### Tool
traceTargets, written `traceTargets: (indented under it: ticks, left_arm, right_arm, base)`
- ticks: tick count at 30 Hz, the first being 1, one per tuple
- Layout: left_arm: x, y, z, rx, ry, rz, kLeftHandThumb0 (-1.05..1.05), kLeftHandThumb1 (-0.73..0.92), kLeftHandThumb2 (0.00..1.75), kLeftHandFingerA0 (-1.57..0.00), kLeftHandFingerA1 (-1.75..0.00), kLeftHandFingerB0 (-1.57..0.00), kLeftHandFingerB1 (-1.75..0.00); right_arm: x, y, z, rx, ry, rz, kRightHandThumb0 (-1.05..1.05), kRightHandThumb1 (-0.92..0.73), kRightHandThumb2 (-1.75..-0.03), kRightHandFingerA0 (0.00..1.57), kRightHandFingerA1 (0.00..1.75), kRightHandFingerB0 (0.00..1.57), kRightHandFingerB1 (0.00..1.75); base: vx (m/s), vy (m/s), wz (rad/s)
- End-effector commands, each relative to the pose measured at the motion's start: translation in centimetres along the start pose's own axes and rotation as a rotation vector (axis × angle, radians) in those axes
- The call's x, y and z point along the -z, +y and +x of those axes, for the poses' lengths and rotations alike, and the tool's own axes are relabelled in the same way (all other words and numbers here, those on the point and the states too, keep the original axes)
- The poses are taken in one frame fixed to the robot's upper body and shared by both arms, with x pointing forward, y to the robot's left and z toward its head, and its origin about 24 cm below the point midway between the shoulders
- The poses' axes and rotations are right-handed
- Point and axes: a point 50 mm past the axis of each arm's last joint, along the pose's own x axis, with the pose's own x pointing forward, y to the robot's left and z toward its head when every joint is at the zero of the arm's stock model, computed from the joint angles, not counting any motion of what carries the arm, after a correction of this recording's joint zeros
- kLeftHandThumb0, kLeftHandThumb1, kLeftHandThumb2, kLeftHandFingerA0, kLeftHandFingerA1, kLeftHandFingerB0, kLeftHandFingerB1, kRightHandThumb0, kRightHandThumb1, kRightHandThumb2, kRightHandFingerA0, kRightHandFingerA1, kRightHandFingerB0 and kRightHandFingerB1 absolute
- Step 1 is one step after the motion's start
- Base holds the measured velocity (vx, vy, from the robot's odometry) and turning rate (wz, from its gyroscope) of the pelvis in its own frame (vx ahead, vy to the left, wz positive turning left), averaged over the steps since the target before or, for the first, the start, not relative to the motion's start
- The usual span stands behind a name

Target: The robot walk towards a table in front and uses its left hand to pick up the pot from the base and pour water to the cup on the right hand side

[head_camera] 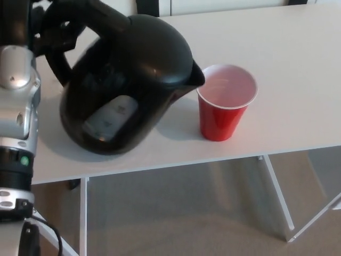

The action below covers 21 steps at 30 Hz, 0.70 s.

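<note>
I see my left hand (50,26) wrapped around the pot's handle, the black pot (128,85) tilted with its spout at the rim of the red cup (224,104) on the white worktop (298,69).

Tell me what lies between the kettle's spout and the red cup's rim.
Nothing: in the head view the tilted kettle's spout nearly meets the red cup rim, no object between.

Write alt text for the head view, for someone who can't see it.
A robot hand tilts a black kettle by its handle, the spout at the rim of a red cup on a white table. No water is visible.
</note>
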Motion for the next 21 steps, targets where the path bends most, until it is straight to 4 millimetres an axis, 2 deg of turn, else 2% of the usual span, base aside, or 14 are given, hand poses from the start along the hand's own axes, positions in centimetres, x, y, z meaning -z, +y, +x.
traceTargets:
  ticks: [1, 13, 14, 19, 21]
  left_arm:
    - [-2.1, 0.2, 0.3, -0.033, -0.037, -0.005, -0.27, 0.58, 0.55, -0.81, -1.75, -0.64, -1.71]
    - [-3.3, -0.6, 0.1, -0.025, -0.083, -0.070, -0.22, 0.61, 0.54, -0.81, -1.75, -0.60, -1.75]
    - [-3.9, -0.9, 0.2, -0.026, -0.092, -0.078, -0.20, 0.62, 0.55, -0.81, -1.75, -0.59, -1.75]
    - [-4.0, -1.0, 0.2, -0.027, -0.091, -0.079, -0.20, 0.62, 0.55, -0.81, -1.75, -0.59, -1.75]
    - [-5.0, -1.2, 0.3, -0.028, -0.104, -0.099, -0.20, 0.61, 0.55, -0.80, -1.75, -0.58, -1.75]
  right_arm:
    - [-0.2, -0.5, -0.1, 0.019, -0.001, -0.014, -0.17, -0.59, -0.57, 0.48, 0.41, 0.33, 0.34]
    - [-0.4, -0.3, 0.0, 0.012, -0.013, -0.036, -0.19, -0.58, -0.57, 0.45, 0.41, 0.31, 0.34]
    - [-0.6, -0.3, 0.2, 0.016, -0.017, -0.022, -0.18, -0.59, -0.57, 0.46, 0.41, 0.32, 0.35]
    - [-0.6, -0.3, 0.2, 0.016, -0.017, -0.020, -0.18, -0.59, -0.57, 0.46, 0.41, 0.32, 0.35]
    - [-0.7, -0.4, 0.2, 0.005, -0.026, -0.014, -0.20, -0.58, -0.56, 0.46, 0.43, 0.33, 0.35]
  base:
    - [0.00, 0.000, 0.00]
    - [0.00, 0.000, 0.00]
    - [0.00, 0.000, 0.00]
    - [0.00, 0.000, 0.00]
    - [0.00, 0.000, 0.00]
